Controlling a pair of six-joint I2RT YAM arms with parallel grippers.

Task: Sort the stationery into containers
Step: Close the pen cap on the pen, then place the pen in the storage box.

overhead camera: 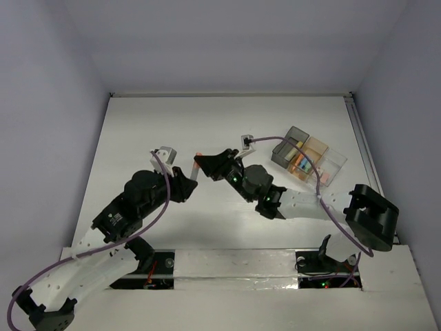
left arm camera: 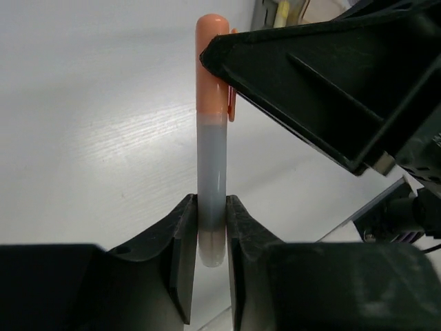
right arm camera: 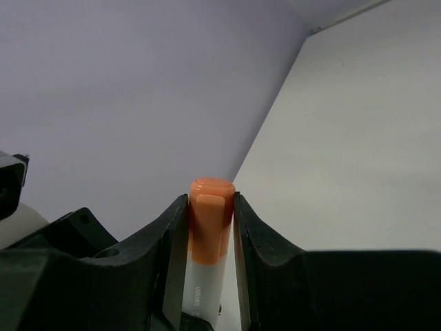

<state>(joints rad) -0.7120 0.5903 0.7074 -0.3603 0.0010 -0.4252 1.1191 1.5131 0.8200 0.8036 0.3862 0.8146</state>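
The pen (left arm camera: 211,172), orange cap on a pale grey-white barrel, was up off the table (overhead camera: 172,124), held btwn both arms abt mid-table, well apart from the bins (overhead camera: 332,163) at the far right. Left pincer (left arm camera: 211,231) was clenched on the bare barrel end, fingers flat to either side w/ the tip sitting between them. Right pincer (right arm camera: 210,221) was grasping the cap end, jaws only part-way apart, snug on the orange cap w/ its clip facing the wrist camera. From above, the left arm (overhead camera: 134,200) reached up and rightward from its base. The right arm (overhead camera: 303,205) folded back leftward across the table, so the 2 pincers met nose to nose along the pen. Small dark print ran along the barrel just under the cap, too small to read. Bins sat joined in a cluster, one smoky dark, one tan, rest clear, w/ a few coloured pieces (overhead camera: 301,165) inside.
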